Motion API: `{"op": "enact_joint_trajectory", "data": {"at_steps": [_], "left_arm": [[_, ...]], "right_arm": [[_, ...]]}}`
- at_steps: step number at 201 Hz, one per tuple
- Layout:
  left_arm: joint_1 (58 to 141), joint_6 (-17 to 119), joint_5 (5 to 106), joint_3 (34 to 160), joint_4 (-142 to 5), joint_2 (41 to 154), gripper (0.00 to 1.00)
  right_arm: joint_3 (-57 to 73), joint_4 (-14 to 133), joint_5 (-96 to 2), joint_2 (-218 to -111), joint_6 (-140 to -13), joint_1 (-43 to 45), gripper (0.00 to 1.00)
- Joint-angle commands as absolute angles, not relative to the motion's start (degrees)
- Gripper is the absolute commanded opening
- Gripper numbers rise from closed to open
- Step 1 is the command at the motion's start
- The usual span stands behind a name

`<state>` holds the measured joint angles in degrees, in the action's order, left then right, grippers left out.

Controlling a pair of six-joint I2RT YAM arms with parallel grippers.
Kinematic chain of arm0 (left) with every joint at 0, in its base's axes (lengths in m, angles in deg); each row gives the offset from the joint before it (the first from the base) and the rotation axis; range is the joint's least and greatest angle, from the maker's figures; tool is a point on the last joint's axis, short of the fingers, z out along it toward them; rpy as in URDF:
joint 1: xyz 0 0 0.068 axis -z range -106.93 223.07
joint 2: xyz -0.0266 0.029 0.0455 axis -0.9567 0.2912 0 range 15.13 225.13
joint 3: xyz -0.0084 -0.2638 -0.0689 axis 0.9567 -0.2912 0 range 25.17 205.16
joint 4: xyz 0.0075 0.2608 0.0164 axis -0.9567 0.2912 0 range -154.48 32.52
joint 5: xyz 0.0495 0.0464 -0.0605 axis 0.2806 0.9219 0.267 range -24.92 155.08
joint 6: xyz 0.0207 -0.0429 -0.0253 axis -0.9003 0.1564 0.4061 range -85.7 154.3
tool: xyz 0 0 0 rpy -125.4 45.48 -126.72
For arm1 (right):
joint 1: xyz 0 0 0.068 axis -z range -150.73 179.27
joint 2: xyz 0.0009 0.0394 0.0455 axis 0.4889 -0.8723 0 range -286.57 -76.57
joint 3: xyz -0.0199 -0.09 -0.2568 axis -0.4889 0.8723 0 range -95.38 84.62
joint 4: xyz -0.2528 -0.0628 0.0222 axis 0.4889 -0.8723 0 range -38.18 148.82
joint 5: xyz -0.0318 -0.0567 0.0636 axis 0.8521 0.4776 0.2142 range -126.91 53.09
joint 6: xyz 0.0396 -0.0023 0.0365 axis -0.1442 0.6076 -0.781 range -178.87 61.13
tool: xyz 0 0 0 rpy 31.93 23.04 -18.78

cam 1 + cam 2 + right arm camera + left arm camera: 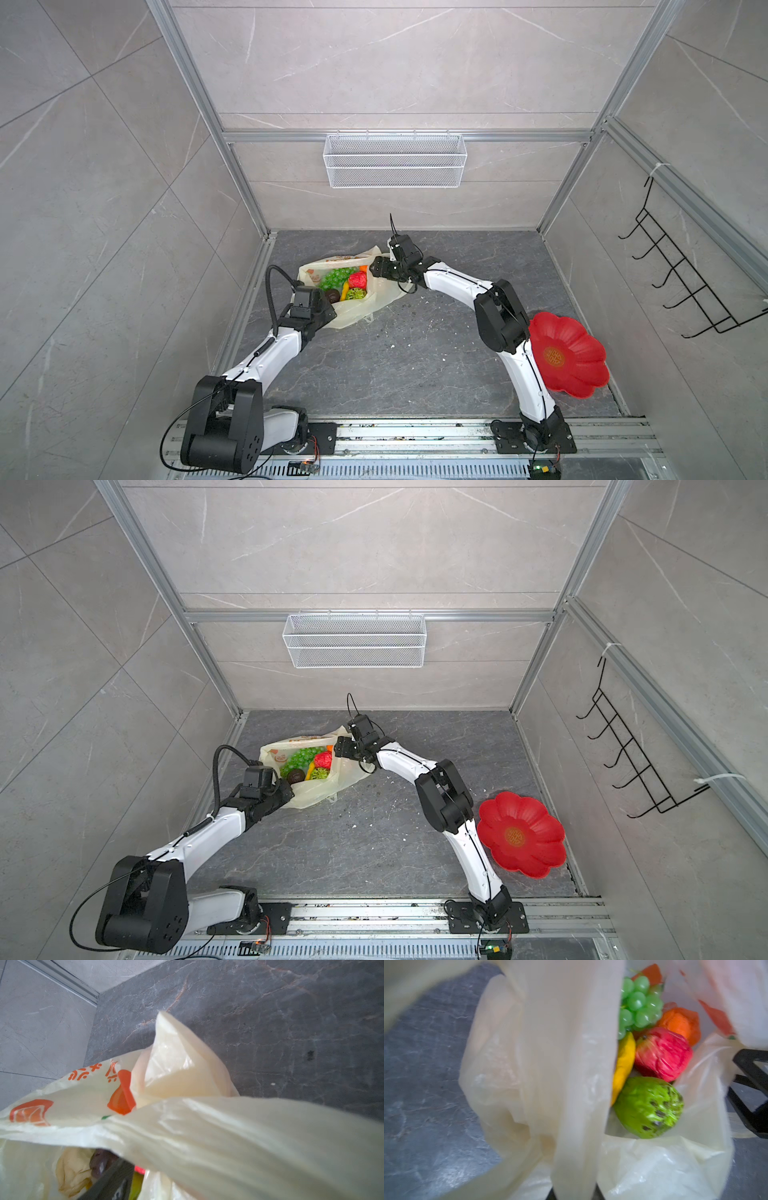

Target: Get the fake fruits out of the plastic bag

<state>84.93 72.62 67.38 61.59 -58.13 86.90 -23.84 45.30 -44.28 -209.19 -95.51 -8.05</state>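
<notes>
The plastic bag (571,1068) crowds the left wrist view. A taut strip of its pale film runs straight at the lens, so the left gripper (327,311), clenched on the bag's near-left rim, appears to be lifting that edge to keep the mouth gaping. The fake fruits (345,284) all lie inside the bag: grape bunch (639,1003), strawberry (662,1053), banana (623,1064), green bumpy ball (648,1107) and orange (679,1022). None is out yet. At the bag's far-right rim sits the right gripper (380,266), aimed across the mouth, probably to spread it or reach in; film hides its jaws, so I cannot tell their state. The right arm stretches low toward the bag, while the left arches high at the elbow. The red plate (590,374) waits well apart from the bag, beyond the right elbow.
</notes>
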Motion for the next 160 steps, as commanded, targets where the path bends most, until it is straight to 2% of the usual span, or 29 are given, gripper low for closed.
{"op": "enact_joint_trajectory", "data": {"at_steps": [1,26,47,110,128,160], "left_arm": [[90.5,69.7,67.0,60.8,-58.8,84.2,0.0],[95.5,72.2,67.9,57.0,-59.6,82.2,0.0],[97.6,73.4,68.3,55.0,-59.8,80.9,0.0],[98.3,74.2,67.6,51.7,-60.0,77.9,0.0],[98.2,74.4,67.8,50.8,-59.9,77.1,0.0],[98.3,74.8,68.2,50.0,-59.8,77.0,0.0]], "right_arm": [[-22.2,36.2,-40.0,-204.0,-91.7,-9.4,0.77],[-16.7,34.5,-33.2,-198.3,-90.7,-12.6,0.83],[-16.9,32.3,-28.7,-198.1,-89.6,-15.0,0.85],[-36.3,22.9,-23.8,-212.8,-87.3,-15.8,0.83],[-41.9,19.8,-21.4,-216.4,-86.9,-15.8,0.79],[-47.7,15.0,-18.5,-220.0,-86.7,-15.1,0.63]]}}
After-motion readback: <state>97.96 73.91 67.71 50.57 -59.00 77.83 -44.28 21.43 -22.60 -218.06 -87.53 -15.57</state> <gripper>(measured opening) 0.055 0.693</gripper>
